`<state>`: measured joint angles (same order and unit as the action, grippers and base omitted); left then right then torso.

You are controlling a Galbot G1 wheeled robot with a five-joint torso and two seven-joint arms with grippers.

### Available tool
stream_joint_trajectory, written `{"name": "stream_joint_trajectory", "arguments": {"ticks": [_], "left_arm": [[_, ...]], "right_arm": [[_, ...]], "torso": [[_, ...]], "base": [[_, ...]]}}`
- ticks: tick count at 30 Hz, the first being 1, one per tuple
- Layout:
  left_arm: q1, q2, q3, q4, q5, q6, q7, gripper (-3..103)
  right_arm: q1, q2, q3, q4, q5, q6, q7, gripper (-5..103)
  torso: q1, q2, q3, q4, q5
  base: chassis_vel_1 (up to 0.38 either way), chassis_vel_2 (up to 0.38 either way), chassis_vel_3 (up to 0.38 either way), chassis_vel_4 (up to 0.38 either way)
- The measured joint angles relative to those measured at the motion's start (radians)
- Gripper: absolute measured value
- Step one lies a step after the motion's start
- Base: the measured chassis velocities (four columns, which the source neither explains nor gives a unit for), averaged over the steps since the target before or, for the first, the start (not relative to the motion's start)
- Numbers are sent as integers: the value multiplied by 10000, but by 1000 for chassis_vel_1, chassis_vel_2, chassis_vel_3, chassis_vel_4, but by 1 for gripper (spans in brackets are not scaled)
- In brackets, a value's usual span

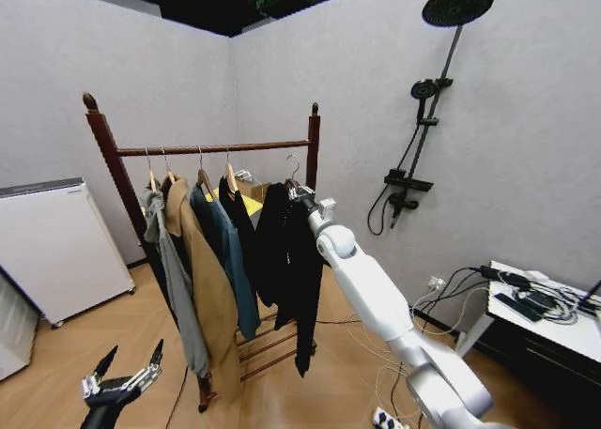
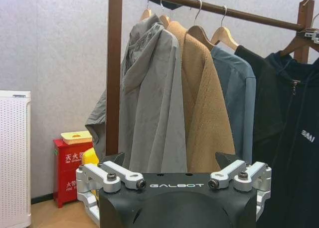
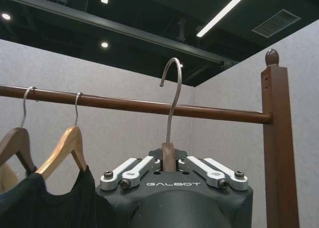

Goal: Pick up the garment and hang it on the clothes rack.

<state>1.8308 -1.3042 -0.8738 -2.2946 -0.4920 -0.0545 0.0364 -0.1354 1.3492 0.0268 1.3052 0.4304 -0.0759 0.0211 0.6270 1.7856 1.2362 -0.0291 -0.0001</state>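
Your right gripper [image 3: 168, 169] clamped the coat's [image 1: 286, 251] hanger neck, hook at 12 o'clock, beside the rack [image 3: 149, 106]; left gripper [image 1: 122, 377] hung open, empty.

rod [image 3: 214, 111] bare near right post [image 3: 275, 138] | hung coats [image 1: 202, 251] crowd the left

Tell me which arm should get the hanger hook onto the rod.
Right. The right gripper is shut on the garment's hanger, its hook raised beside the clothes rack's rod. The left gripper hangs low, open, empty.
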Motion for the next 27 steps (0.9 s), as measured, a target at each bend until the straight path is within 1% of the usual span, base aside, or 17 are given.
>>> {"name": "stream_joint_trajectory", "arguments": {"ticks": [3, 4, 8, 10, 11, 12, 13, 14, 16, 19, 20, 24, 25, 27], "left_arm": [[1, -1, 0, 0, 0, 0, 0, 100], [0, 0, 0, 0, 0, 0, -2, 100], [-1, 0, 0, 0, 0, 0, -3, 100], [-2, 0, 1, 0, 0, 0, -2, 100], [-2, 0, 1, 0, 0, 0, -2, 100], [-2, 0, 0, 0, 0, 0, -2, 100], [-1, 0, 0, 0, 0, 0, 2, 100], [-1, 0, 0, 0, 0, 0, 2, 100], [1, 0, 0, 0, 0, 0, 0, 100], [3, 0, 0, 1, 0, 0, -2, 100], [3, 0, 0, 0, 0, 0, -1, 100], [2, 0, 0, 0, 0, 0, -2, 100], [0, 0, 0, 0, 0, 0, 0, 100], [0, 0, 0, 0, 0, 0, -1, 100]], "right_arm": [[142, 91, -99, -186, -10, 86, -18, 10], [145, 88, -127, -93, 59, 82, -55, 10], [112, 62, -104, 366, 151, -63, -109, 10], [125, -4, -125, 585, 52, -202, -239, 10], [125, -4, -125, 585, 52, -202, -239, 10], [180, 2, -147, 583, -33, -216, -275, 10], [338, 46, -195, 526, -104, -264, -284, 10], [338, 46, -195, 526, -104, -264, -284, 10], [723, 165, -367, 207, -151, -364, -331, 10], [970, 255, -475, -57, -170, -367, -397, 10], [1254, 366, -588, -392, -162, -378, -460, 10], [1665, 527, -754, -1066, -165, -388, -589, 10], [2069, 719, -865, -1862, -257, -383, -756, 10], [2408, 916, -929, -2542, -218, -447, -827, 10]], "torso": [[1, 0, 1, 6, 2], [2, -1, 1, 4, -3], [17, -6, 4, 6, 4], [19, -7, 5, -6, 1], [19, -7, 5, -6, 1], [16, -7, 5, -1, 4], [12, -7, 4, -6, 4], [12, -7, 4, -6, 4], [-6, 0, -1, 3, -1], [-12, 4, -3, 6, -1], [-12, 4, -3, 8, -1], [-12, 5, -3, 6, 1], [-4, 3, -1, 5, 0], [7, -3, 3, 2, 2]], "base": [[-194, 237, 213, -217], [-204, 233, 215, -197], [-175, 194, 215, -165], [-143, 91, 42, -34], [-119, 91, 3, -7], [-37, 57, 3, -7], [0, 0, 0, 0], [0, 0, 0, 0], [25, -13, -9, -2], [70, -23, -38, -3], [39, -35, -49, 50], [10, -9, -12, 13], [0, 0, 0, 0], [0, 0, 0, 0]]}}
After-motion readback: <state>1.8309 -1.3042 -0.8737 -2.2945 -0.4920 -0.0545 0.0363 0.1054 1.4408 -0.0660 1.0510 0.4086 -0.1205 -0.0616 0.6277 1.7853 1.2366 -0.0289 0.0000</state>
